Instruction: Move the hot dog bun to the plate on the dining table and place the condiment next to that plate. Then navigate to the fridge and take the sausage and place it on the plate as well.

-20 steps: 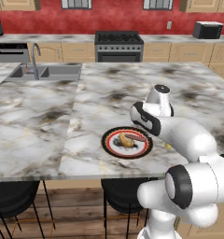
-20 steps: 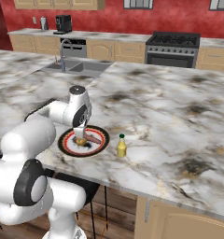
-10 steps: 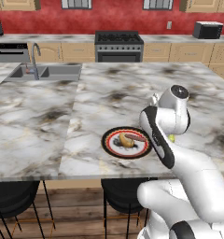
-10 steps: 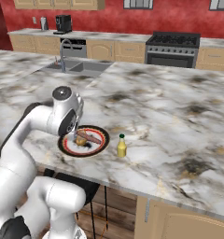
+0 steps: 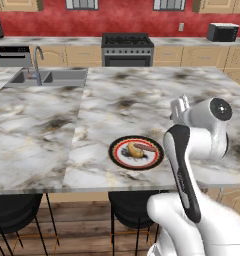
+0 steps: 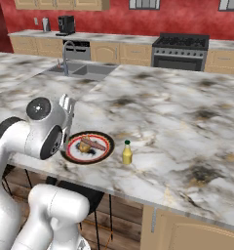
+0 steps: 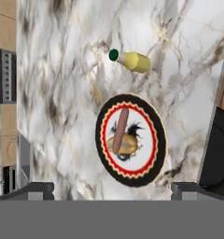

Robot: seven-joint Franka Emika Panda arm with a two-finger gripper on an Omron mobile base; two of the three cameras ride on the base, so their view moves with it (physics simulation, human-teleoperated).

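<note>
The round flat plate (image 5: 120, 155) has a black rim, a red-orange band inside it, and a white middle with dark marks. On it lies a small golden-tan bun (image 7: 126, 145), lighter in one spot, and a thin reddish-brown sausage (image 7: 120, 130). The little bottle (image 6: 127, 153) is yellow with a green cap. The big table top (image 6: 187, 127) is white and grey marble with dark and tan lines all over it. The sink (image 5: 57, 78) in it is shiny grey. The stools (image 5: 12, 207) under the table are black. The back wall (image 5: 122, 20) is red, and the cupboards (image 6: 124, 52) are light brown wood. The stove (image 5: 127, 50) is dark grey and black.
</note>
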